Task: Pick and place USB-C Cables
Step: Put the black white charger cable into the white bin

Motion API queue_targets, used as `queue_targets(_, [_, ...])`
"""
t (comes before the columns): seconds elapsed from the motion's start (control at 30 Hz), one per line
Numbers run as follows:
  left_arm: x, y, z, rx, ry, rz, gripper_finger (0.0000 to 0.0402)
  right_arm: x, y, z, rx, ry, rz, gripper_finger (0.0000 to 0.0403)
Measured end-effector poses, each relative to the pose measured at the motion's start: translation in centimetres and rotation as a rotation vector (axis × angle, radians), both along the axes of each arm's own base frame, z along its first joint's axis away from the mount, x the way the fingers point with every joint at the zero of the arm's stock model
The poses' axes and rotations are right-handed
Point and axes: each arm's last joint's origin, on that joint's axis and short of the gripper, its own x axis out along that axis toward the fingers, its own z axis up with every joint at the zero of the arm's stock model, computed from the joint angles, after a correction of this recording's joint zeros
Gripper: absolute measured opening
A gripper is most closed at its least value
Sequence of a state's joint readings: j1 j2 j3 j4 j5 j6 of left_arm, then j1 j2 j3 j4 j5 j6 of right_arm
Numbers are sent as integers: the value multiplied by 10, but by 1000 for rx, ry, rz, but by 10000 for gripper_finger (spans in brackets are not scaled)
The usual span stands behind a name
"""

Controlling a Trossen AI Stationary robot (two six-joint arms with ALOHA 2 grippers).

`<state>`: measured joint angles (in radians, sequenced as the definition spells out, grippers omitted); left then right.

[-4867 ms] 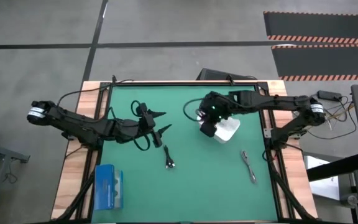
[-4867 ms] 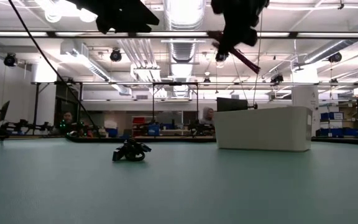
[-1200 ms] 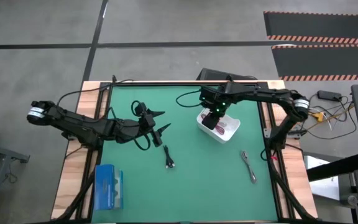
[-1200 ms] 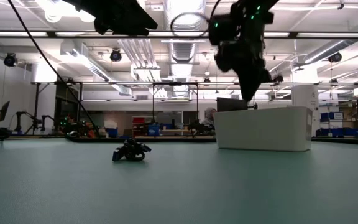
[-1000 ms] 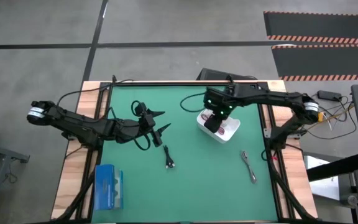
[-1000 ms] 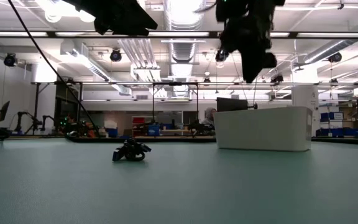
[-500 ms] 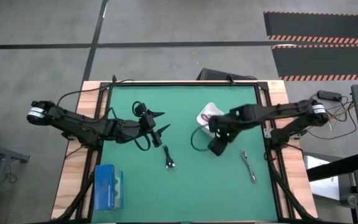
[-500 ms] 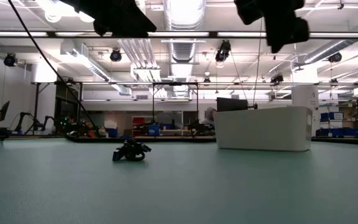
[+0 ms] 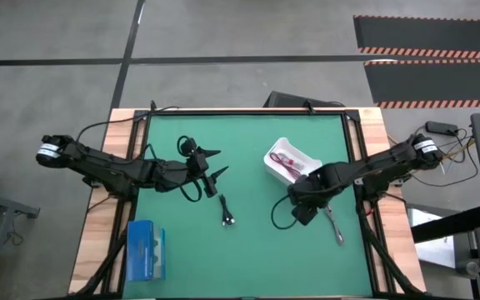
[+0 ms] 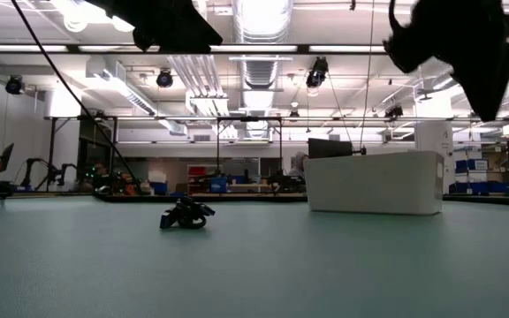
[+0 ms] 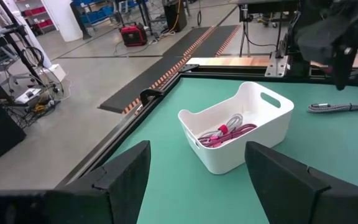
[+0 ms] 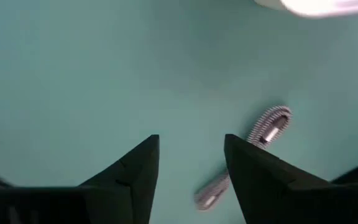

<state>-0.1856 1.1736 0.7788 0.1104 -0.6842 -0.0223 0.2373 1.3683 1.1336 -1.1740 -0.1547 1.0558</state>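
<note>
Over the green table mat (image 9: 248, 242), the right arm's two-finger gripper (image 9: 304, 215) hangs with its dark fingers (image 12: 132, 171) spread and nothing between them. The grey braided USB-C cable (image 9: 332, 222) lies on the mat just beside it, toward three o'clock in the overhead view. In the right wrist view that cable (image 12: 247, 154) lies beyond the spread fingers, off their centre line.

The white plastic bin with cut-out handles (image 9: 291, 163) sits at about one o'clock from the table's centre. It already holds the magenta-red cable (image 11: 232, 132) and the white cable with a pink tie (image 11: 224, 127). The black bundled cable (image 9: 227, 215) rests on the mat just left of centre, toward nine o'clock.

The left arm's gripper (image 9: 212, 163) waits at about ten o'clock, its fingers parted and empty. A flat blue box (image 9: 146, 250) sits at the mat's seven o'clock corner.

The step in hand looks to be the approach to the grey cable. To do it well, the gripper should probably shift until the bundle's middle sits between the fingers. It should turn so the fingers straddle the cable's narrow width, then come straight down before closing. A thin bundle lying flat could slide or splay if caught near one end.

No brand, label or writing can be read on the bin, box or cables.
</note>
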Motion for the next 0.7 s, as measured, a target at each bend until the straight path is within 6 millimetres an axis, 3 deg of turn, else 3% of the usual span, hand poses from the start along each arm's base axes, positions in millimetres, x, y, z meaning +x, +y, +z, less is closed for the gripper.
queue_targets(0.33, [0,0,0,0,1,0,246,-26,-1,-45,-34,138,-34,185])
queue_targets(0.7, [0,0,0,1,1,0,246,-52,14,-64,-31,123,-141,183])
